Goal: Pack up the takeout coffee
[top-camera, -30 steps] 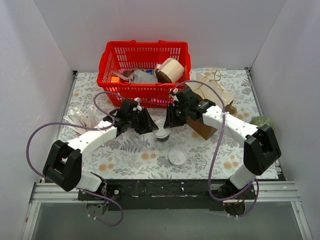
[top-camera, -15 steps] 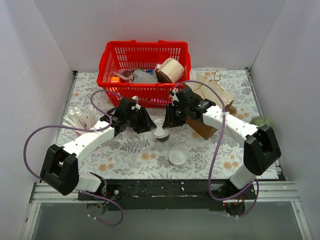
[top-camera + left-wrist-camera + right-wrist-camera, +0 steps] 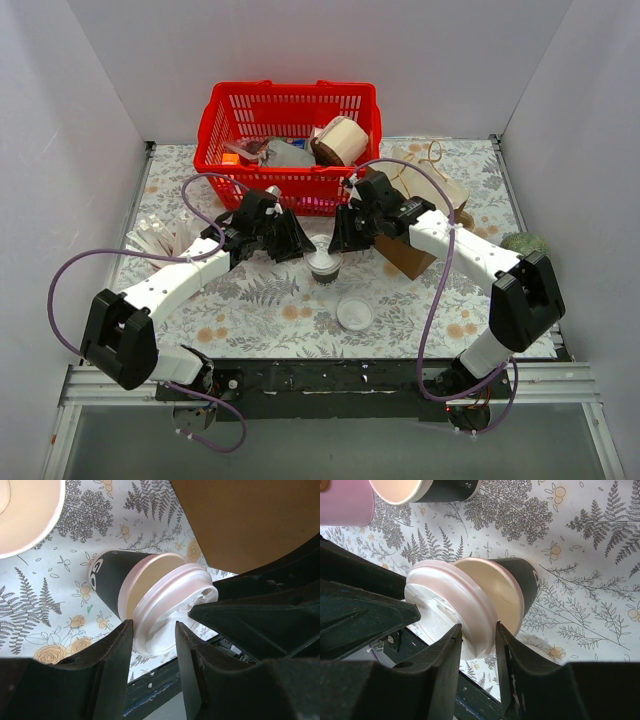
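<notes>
- Red plastic basket [image 3: 290, 130] at the far side of a flower-printed table [image 3: 250, 310], seen from overhead. Just near of it, at centre, stands the takeout coffee [image 3: 324, 270], a dark paper cup. The left gripper [image 3: 308, 254] and right gripper [image 3: 336, 250] meet on it from either side. A loose lid [image 3: 354, 314] lies nearer, and a brown paper bag [image 3: 420, 220] lies to the right.
- Left wrist view: the coffee's white lid [image 3: 170, 602] sits crooked on the cup, raised on one side so the cream inside shows. The left gripper's fingers [image 3: 112, 650] are clamped on one edge of this lid, apparently to steady it.
- Right wrist view: the right gripper's fingers [image 3: 445, 655] pinch the opposite edge of the same lid. A lidless cup [image 3: 420, 487] stands just beyond.
- Holding the lid from both sides probably lets the arms level it and press it home before the coffee is packed. Whether it goes into the bag or the basket cannot be told.
</notes>
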`<state>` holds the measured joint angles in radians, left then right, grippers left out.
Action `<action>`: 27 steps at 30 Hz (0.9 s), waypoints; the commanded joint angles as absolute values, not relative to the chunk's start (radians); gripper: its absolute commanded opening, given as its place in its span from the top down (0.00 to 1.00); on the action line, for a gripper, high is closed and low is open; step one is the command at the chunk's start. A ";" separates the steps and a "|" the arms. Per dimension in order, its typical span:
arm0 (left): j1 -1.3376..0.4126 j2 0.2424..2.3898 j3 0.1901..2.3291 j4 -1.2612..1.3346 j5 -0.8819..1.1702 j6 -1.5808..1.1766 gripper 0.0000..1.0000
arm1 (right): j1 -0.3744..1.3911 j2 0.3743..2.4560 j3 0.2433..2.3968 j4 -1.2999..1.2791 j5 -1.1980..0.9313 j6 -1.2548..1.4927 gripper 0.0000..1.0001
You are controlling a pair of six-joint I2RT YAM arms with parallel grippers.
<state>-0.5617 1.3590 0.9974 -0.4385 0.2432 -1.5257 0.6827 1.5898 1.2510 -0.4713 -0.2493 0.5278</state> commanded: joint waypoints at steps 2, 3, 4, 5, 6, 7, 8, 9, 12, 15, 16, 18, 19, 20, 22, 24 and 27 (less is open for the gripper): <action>-0.583 1.354 1.043 -0.417 0.262 -1.537 0.62 | 0.678 1.540 1.292 -0.472 -0.273 0.537 0.60; -0.584 1.356 1.045 -0.417 0.262 -1.539 0.62 | 0.678 1.536 1.292 -0.476 -0.272 0.537 0.59; -0.586 1.358 1.045 -0.417 0.262 -1.537 0.62 | 0.678 1.531 1.290 -0.480 -0.264 0.537 0.59; -0.586 1.359 1.046 -0.417 0.259 -1.537 0.62 | 0.677 1.529 1.286 -0.480 -0.261 0.538 0.59; -0.589 1.362 1.048 -0.417 0.259 -1.536 0.62 | 0.676 1.529 1.284 -0.480 -0.258 0.538 0.59; -0.589 1.368 1.049 -0.420 0.259 -1.536 0.62 | 0.675 1.531 1.282 -0.483 -0.261 0.538 0.58; -0.589 1.371 1.049 -0.420 0.256 -1.534 0.62 | 0.675 1.537 1.281 -0.483 -0.262 0.540 0.58; -0.591 1.374 1.049 -0.422 0.255 -1.534 0.62 | 0.673 1.546 1.281 -0.485 -0.265 0.538 0.58; -0.592 1.384 1.052 -0.431 0.242 -1.531 0.62 | 0.675 1.569 1.282 -0.486 -0.276 0.540 0.57; -0.592 1.382 1.052 -0.445 0.215 -1.531 0.62 | 0.675 1.589 1.293 -0.494 -0.281 0.528 0.57; -0.594 1.382 1.055 -0.452 0.210 -1.529 0.62 | 0.673 1.594 1.295 -0.494 -0.275 0.528 0.56; -0.595 1.385 1.054 -0.454 0.207 -1.526 0.59 | 0.675 1.606 1.298 -0.500 -0.275 0.525 0.56; -0.595 1.388 1.054 -0.457 0.203 -1.523 0.59 | 0.675 1.609 1.302 -0.502 -0.275 0.523 0.56; -0.595 1.393 1.054 -0.457 0.201 -1.525 0.59 | 0.675 1.615 1.302 -0.503 -0.270 0.523 0.56; -0.597 1.411 1.063 -0.460 0.207 -1.519 0.59 | 0.675 1.621 1.302 -0.506 -0.262 0.523 0.55; -0.598 1.419 1.068 -0.469 0.198 -1.519 0.59 | 0.675 1.632 1.305 -0.508 -0.267 0.522 0.55; -0.600 1.419 1.066 -0.479 0.169 -1.517 0.59 | 0.673 1.637 1.308 -0.514 -0.261 0.523 0.53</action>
<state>-0.5884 1.4281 1.0252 -0.4709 0.1982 -1.5246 0.6735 1.6321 1.2621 -0.5072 -0.2569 0.5243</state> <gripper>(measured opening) 0.408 0.462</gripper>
